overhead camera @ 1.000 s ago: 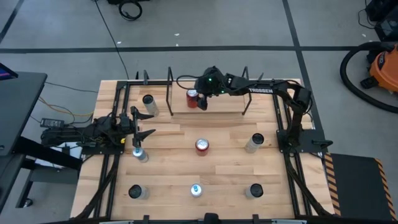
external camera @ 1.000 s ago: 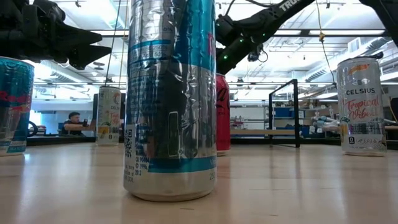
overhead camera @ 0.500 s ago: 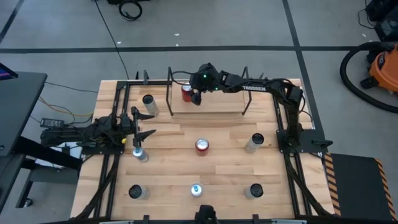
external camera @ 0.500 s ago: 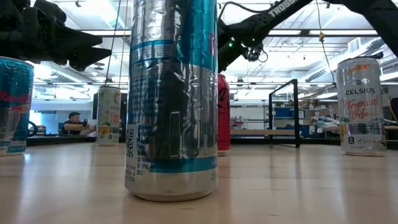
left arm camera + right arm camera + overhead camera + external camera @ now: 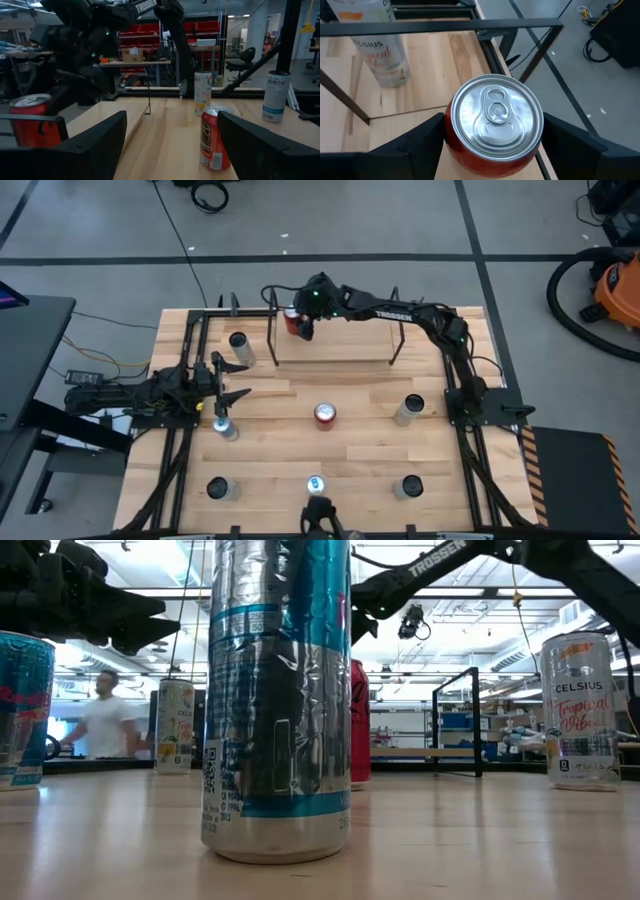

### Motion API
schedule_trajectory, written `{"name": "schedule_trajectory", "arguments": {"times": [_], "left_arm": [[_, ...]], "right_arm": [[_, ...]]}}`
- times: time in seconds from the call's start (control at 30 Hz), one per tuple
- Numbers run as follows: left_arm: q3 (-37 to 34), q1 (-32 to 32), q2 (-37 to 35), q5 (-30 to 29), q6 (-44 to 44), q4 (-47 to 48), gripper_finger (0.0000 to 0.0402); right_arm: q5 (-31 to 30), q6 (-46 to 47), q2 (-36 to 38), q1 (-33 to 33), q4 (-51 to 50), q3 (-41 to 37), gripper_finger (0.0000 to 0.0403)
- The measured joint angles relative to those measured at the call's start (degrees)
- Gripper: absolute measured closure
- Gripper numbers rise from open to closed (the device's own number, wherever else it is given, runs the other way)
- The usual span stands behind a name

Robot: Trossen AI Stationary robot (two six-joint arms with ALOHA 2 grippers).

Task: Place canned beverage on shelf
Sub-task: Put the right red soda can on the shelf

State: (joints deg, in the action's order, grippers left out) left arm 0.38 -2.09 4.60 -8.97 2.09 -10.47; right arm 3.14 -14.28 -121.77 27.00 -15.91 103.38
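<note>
A red can (image 5: 292,321) is between the fingers of my right gripper (image 5: 300,323), at the far left corner of the shelf (image 5: 340,348), a light wood board framed by thin black rods. The right wrist view looks down on the can's silver top (image 5: 494,116). The left wrist view shows the can (image 5: 30,120) under the right arm, its base hidden by my own finger. My left gripper (image 5: 240,380) is open and empty at the table's left side. A second red can (image 5: 325,414) stands mid-table. My right gripper pinches the red can between its two fingers, one on each side of the can's upper wall (image 5: 447,131). The fingers come slanting down from the table's right. The can is upright over the shelf board (image 5: 437,167); whether its base rests on the board I cannot tell.
Several other cans stand on the table: one left of the shelf (image 5: 240,345), one near my left gripper (image 5: 225,428), one at the right (image 5: 410,408), three along the near edge (image 5: 315,484). Black rails (image 5: 460,400) run along both sides. A person moves in the room behind (image 5: 100,725).
My right gripper has carried the red can along the shelf toward the table's far left, from the shelf's left middle to its far left corner; the can has stayed upright. In the room behind, a person in white has walked into view.
</note>
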Motion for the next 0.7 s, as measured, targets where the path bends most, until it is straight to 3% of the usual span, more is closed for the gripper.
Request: {"name": "schedule_trajectory", "arguments": {"times": [0.7], "left_arm": [[0.0, 0.0, 0.0, 0.0, 0.0, 0.1, 0.0086]], "right_arm": [[-0.6, 2.6, -2.1, 1.2, 0.6, 2.3, 0.0096]]}}
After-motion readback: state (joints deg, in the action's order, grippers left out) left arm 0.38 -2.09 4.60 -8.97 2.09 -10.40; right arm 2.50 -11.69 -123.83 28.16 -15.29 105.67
